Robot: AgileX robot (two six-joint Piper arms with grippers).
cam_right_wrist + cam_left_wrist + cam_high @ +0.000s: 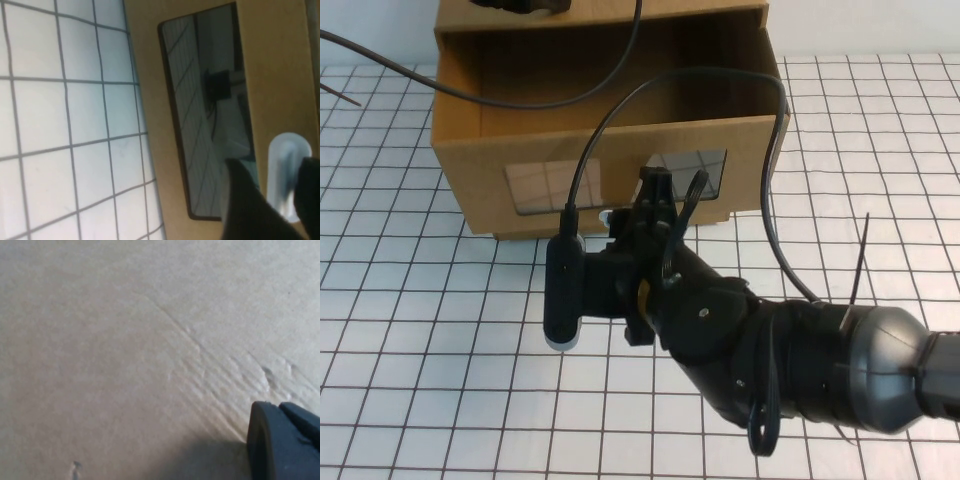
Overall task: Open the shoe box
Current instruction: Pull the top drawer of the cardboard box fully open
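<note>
Shoe box point(470, 180) at far centre of gridded table point(400, 330), windowed front facing robot. Right gripper point(672, 195) at front face, jaws wide astride pale tab point(287, 170), likely ready to pinch and pull. Left gripper point(520, 5) on box top, probably steadying; grip state cannot tell

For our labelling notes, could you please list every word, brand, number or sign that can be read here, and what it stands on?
None can be read.
Shoe box: plain cardboard, no print; its windows show only reflections.
Clear tab: unmarked.
Right end effector, at the box front with fingers apart about the tab, and left end effector, against the cardboard at the box's far edge: no markings seen.
</note>
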